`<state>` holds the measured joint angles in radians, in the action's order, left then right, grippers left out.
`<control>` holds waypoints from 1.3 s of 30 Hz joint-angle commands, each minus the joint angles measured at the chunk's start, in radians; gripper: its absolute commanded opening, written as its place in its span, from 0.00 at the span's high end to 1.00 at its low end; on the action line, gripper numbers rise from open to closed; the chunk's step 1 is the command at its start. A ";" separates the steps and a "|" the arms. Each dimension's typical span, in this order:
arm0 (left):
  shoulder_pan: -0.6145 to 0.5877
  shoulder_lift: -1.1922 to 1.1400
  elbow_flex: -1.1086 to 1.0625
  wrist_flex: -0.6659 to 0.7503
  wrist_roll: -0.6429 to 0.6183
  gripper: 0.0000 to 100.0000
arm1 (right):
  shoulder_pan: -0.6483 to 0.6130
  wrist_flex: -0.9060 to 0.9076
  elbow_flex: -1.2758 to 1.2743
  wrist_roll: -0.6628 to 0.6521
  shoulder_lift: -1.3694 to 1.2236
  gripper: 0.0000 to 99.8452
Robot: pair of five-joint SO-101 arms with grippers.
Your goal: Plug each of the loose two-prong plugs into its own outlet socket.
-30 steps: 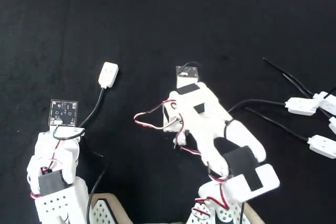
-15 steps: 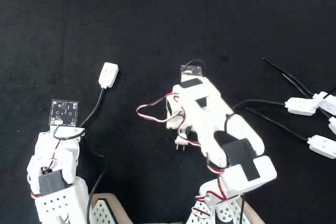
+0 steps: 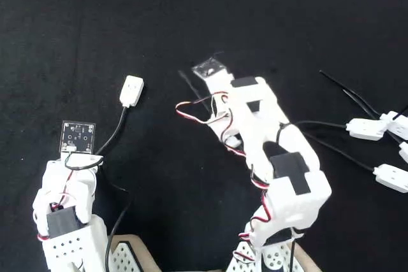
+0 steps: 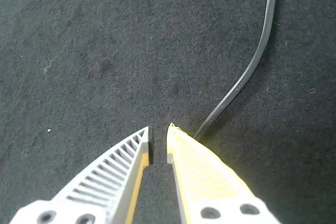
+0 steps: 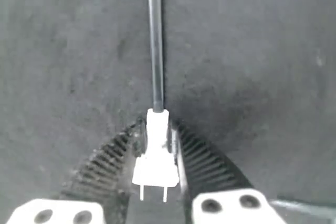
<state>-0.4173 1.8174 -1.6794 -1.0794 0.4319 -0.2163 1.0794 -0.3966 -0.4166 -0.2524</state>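
Clamping the plug [image 5: 155,166] with prongs facing back, right gripper [image 5: 156,126] fingers risk cord [image 5: 153,40] drag twisting it short of the outlet socket [image 3: 131,90]; left gripper [image 4: 158,135] fingers closed, empty.

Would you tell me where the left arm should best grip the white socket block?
Probably grip the white socket block across its long sides, from above: it lies flat, and its black cord leaves the end nearest the arm.

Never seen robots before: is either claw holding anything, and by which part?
The right gripper grips a white two-prong plug by the sides of its body; the left gripper holds nothing.
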 commanded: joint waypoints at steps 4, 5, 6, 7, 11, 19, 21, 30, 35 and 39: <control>0.004 0.005 -0.019 0.011 0.005 0.93 | 0.025 0.157 0.107 -0.058 0.038 0.80; 0.001 0.005 -0.019 0.011 0.005 0.93 | 0.028 0.157 0.105 -0.060 0.051 0.77; 0.001 0.005 -0.019 0.011 0.005 0.93 | 0.028 0.160 0.099 -0.060 0.064 0.74; 0.001 0.005 -0.019 0.011 0.005 0.93 | 0.028 0.161 0.087 -0.060 0.076 0.72; 0.004 0.005 -0.019 0.011 0.005 0.93 | 0.032 0.153 0.012 -0.061 0.133 0.72; 0.001 0.005 -0.019 0.011 0.005 0.93 | 0.049 -0.005 -0.104 -0.068 0.182 0.72; 0.001 0.005 -0.019 0.011 0.005 0.93 | 0.077 -0.031 -0.110 -0.068 0.176 0.72; 0.001 0.005 -0.019 0.011 0.005 0.93 | 0.109 -0.043 -0.113 -0.068 0.183 0.72; 0.002 0.005 -0.019 0.011 0.005 0.93 | 0.106 -0.017 -0.073 -0.086 0.183 0.72; 0.002 0.005 -0.019 0.011 0.005 0.93 | 0.104 0.002 -0.033 -0.160 0.174 0.83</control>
<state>-0.4173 1.8174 -1.6794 -1.0794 0.4319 -0.1227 1.0702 -0.4902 -0.5363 -0.1112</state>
